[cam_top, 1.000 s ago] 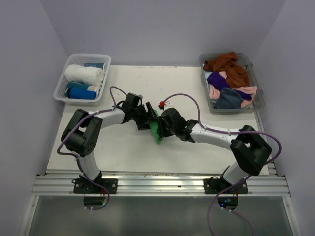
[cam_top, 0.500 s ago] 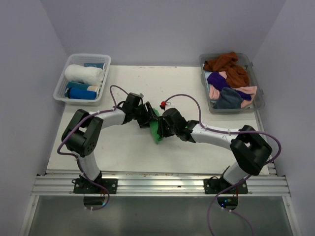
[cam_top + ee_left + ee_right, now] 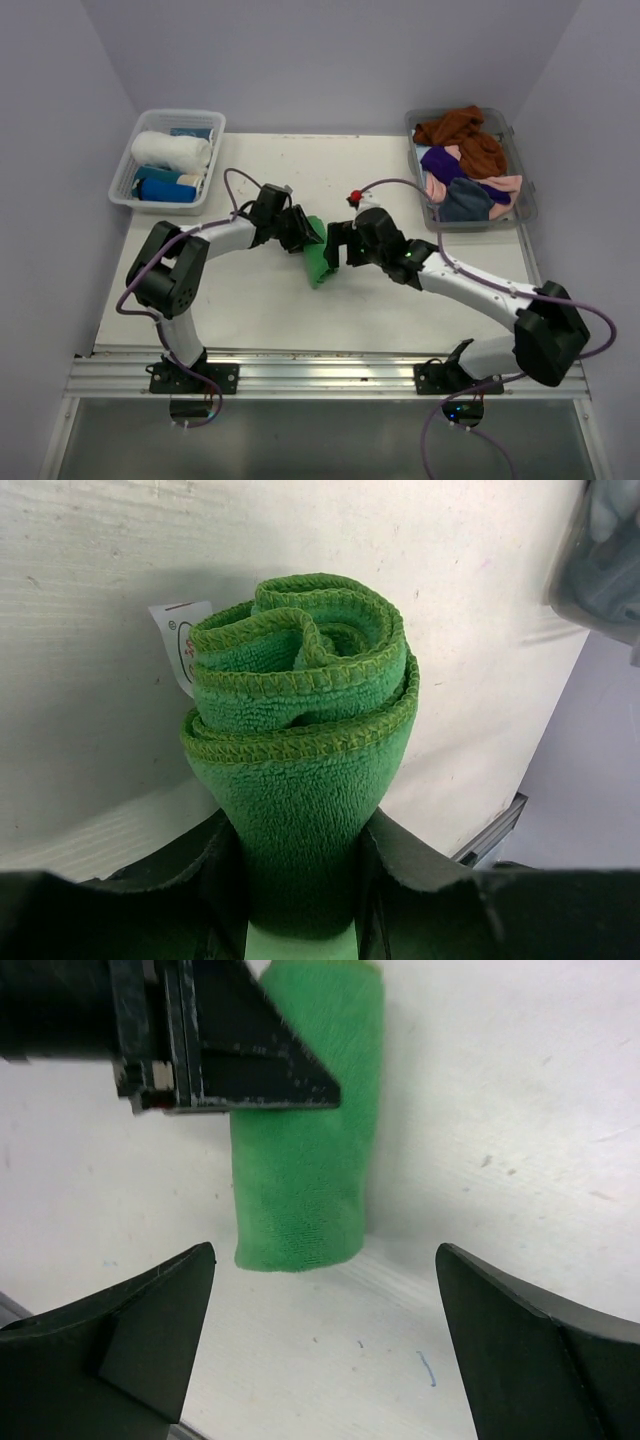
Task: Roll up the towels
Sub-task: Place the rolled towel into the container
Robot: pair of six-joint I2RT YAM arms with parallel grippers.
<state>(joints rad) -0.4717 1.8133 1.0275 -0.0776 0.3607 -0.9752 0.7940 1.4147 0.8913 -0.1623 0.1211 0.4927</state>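
The green towel is soft, light terry cloth. I judge that it gives under pressure, is neither slippery nor fragile, and will spring open if it is released carelessly. The best place to take it is across the middle of the roll, so that the layers and the loose outer edge are pressed together (a hold at one end only may let the other end unwind).

It looks like a short, thick roll. In the left wrist view its end shows a spiral of several layers with a stitched hem, and a small white label sticks out at the side. It lies on the white surface, near the middle, between the two arms.

The left jaws are closed across the middle of the roll and squeeze it a little. The right jaws stand wide open and hold nothing; the roll lies just ahead of them.

Further out, a white basket at the far left holds a white roll and blue rolls. A clear tub at the far right holds loose towels, not yet rolled.
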